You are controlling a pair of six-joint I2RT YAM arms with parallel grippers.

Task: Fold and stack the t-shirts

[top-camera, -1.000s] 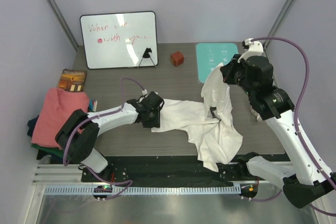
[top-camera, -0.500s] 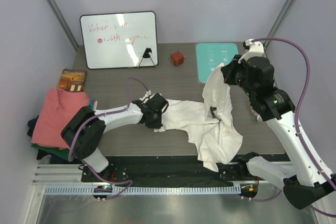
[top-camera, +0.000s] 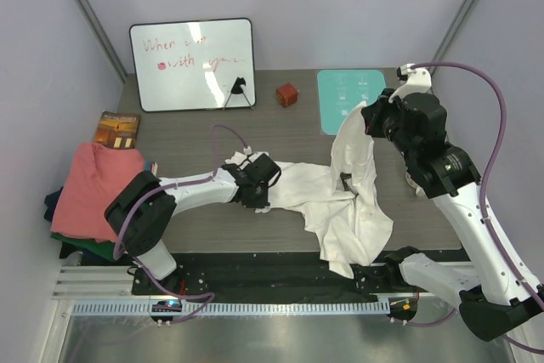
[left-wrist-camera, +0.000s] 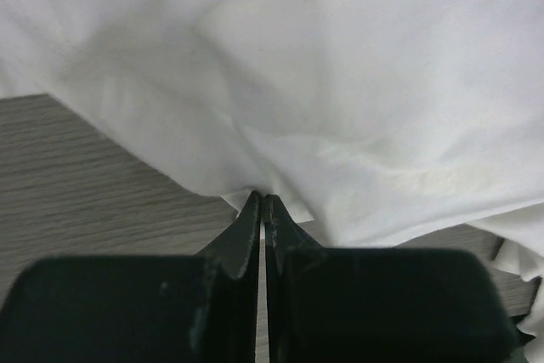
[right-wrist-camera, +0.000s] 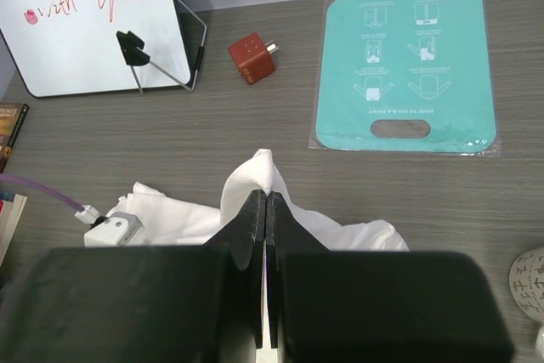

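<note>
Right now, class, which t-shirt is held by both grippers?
The white t-shirt, draped across the table's middle: the left gripper and right gripper each pinch it. The salmon-pink t-shirt lies at the left edge, untouched.

The grey wood-grain bench [top-camera: 178, 138] carries a whiteboard [top-camera: 192, 65] with red scribble, propped upright at eleven o'clock. A small red-brown cube [top-camera: 287, 94] sits at twelve, near a teal mat [top-camera: 348, 98] lying flat at one. A book [top-camera: 116, 130] lies at ten.

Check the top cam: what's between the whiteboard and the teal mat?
A small red cube sits between the whiteboard and the teal mat, apart from both. It shows in the top view and the right wrist view.
</note>
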